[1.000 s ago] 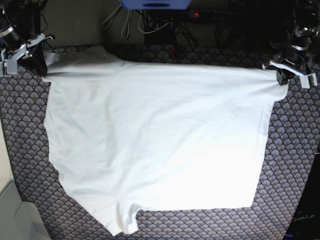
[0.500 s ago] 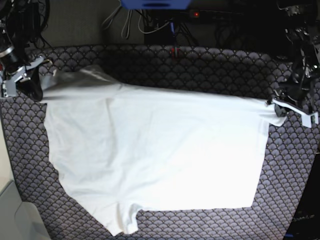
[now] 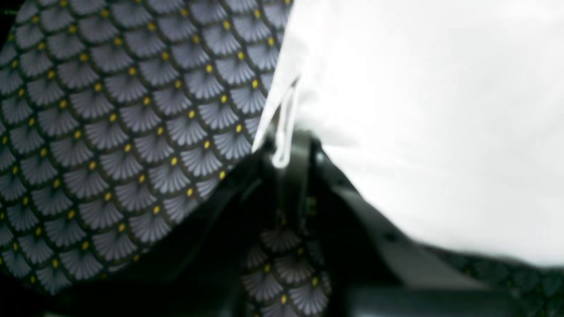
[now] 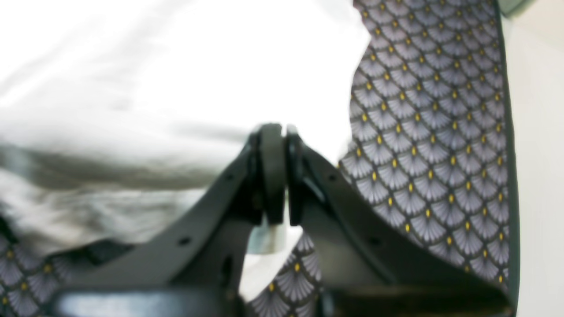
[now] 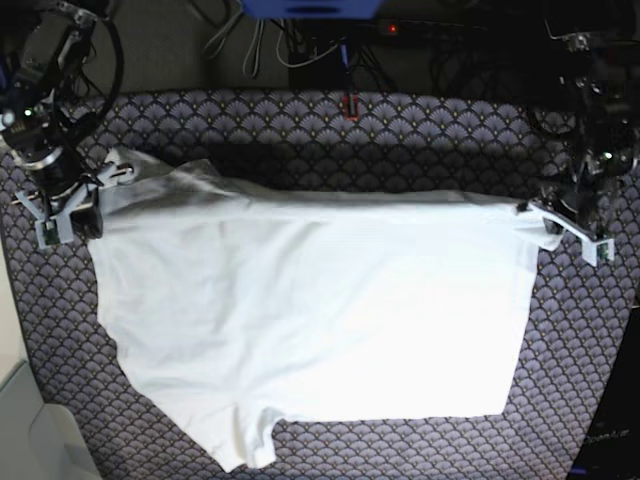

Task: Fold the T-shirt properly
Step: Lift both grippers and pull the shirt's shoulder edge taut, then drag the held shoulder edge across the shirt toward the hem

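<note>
The T-shirt [image 5: 310,320] lay spread across the middle of the scallop-patterned cloth [image 5: 420,130] that covered the tabletop, white and unmarked, its near hem reaching close to the cloth's front edge. Its far edge was lifted off the cloth and drawn taut in a nearly straight line between the two hands, with a dark shadow under the raised fold.

The right hand [image 5: 85,205] was at the T-shirt's far corner on the base view's left side. In the right wrist view its black fingers [image 4: 271,171] were pressed together, clamped on a pinch of the white fabric, a small tab of which showed below them; the T-shirt [image 4: 176,79] filled the upper left there and the patterned cloth [image 4: 423,154] lay to the right of it.

The left hand [image 5: 548,222] was at the T-shirt's opposite far corner. In the left wrist view its dark, blurred fingers [image 3: 295,176] were closed on the hemmed edge of the T-shirt [image 3: 432,110], which hung away to the right, with the patterned cloth [image 3: 110,132] left of it.

Cables and dark equipment [image 5: 330,40] sat beyond the cloth's far edge.
</note>
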Controlling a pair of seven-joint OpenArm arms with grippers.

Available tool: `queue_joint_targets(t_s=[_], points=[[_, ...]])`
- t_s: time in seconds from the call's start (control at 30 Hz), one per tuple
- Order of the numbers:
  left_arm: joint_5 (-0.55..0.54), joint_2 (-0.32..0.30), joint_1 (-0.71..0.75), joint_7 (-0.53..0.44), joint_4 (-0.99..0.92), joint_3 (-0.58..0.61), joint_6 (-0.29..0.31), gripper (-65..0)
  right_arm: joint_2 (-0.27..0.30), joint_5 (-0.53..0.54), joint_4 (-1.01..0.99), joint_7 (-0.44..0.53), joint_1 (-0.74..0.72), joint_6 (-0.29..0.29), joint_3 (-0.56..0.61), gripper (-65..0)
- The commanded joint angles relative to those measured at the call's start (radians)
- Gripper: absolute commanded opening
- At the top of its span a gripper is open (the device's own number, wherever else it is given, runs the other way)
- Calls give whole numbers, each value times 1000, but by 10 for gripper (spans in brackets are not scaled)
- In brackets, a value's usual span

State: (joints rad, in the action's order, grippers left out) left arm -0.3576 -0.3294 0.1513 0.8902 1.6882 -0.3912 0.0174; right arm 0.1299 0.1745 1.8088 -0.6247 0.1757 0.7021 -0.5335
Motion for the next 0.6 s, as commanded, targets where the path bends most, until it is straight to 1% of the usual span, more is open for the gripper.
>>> queue_joint_targets(t_s=[0.0, 0.13, 0.37, 0.57], points=[[29, -18, -19, -22, 13, 4, -6, -646, 15, 3, 7, 26, -12, -4, -6, -650], [75, -18, -54, -22, -7, 36, -6, -646, 17, 1, -10, 26, -29, -4, -4, -650], [73, -18, -88, -16, -4, 38, -6, -646, 18, 1, -5, 26, -41, -4, -4, -650], [70, -18, -81, -15, -6, 38, -6, -646, 15, 1, -7, 26, 20, -4, -4, -650]])
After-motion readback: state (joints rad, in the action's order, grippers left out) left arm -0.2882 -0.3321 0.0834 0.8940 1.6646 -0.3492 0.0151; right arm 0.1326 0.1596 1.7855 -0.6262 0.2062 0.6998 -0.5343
